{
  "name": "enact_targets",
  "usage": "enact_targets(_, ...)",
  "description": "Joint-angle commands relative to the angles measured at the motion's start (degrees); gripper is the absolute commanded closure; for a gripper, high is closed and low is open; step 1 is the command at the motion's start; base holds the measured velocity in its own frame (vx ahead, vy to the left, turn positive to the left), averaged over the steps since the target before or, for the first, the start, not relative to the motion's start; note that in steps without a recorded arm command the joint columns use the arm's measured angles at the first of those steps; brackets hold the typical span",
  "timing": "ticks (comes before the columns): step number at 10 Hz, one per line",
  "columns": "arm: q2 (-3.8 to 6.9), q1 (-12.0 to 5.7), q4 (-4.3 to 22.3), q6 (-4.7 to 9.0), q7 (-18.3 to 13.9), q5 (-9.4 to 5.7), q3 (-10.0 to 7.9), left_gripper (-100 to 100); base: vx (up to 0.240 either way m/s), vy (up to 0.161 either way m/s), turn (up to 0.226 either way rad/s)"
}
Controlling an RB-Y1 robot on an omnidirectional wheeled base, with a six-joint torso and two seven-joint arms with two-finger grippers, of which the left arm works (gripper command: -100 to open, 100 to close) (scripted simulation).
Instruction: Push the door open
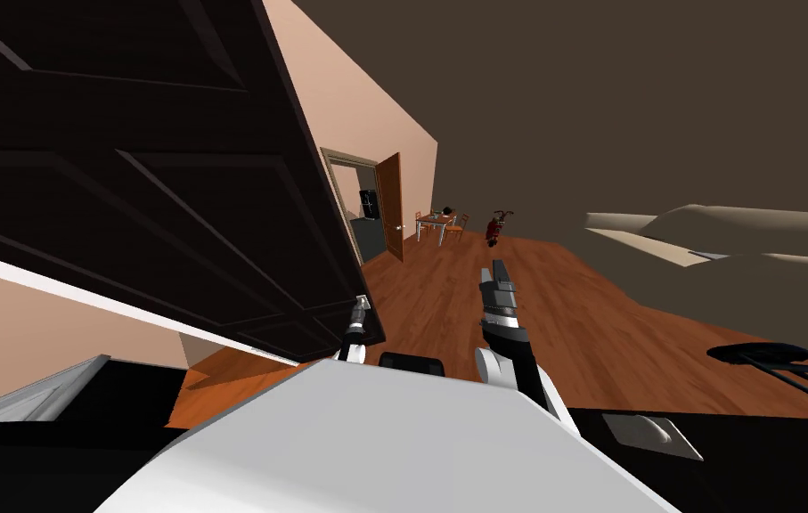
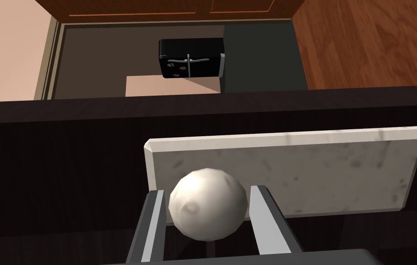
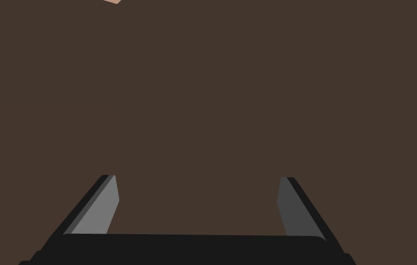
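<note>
A dark panelled door [image 1: 170, 196] stands swung aside on my left, its free edge by my left hand. In the left wrist view a round white knob [image 2: 208, 202] sits on a pale marbled plate [image 2: 317, 170] fixed to the dark door face [image 2: 65, 152]. My left gripper [image 2: 207, 193] is shut on the knob, one finger against each side; the head view places it [image 1: 359, 307] at the door's lower edge. My right gripper [image 1: 495, 267] hangs over the wood floor, and its own view shows it open [image 3: 198, 184] with nothing between the fingers.
Wood floor [image 1: 500, 312] runs ahead to a far doorway [image 1: 366, 214] with a brown door [image 1: 390, 205] open and a black fridge [image 2: 191, 57] beyond. A small table with chairs [image 1: 439, 223] stands further back. A dark round stand [image 1: 763, 354] is at my right.
</note>
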State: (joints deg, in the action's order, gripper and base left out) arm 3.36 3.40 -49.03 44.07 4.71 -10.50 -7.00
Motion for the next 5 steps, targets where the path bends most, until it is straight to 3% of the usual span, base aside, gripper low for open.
enact_targets(1, 0.42, -0.09, 0.01, -0.15, 0.28, -0.56, -0.98, 100, 0.104, -0.028, 0.03)
enact_targets(5, 0.88, -0.27, 0.05, -0.46, 0.85, -1.73, -3.04, 100, 0.187, -0.017, 0.051)
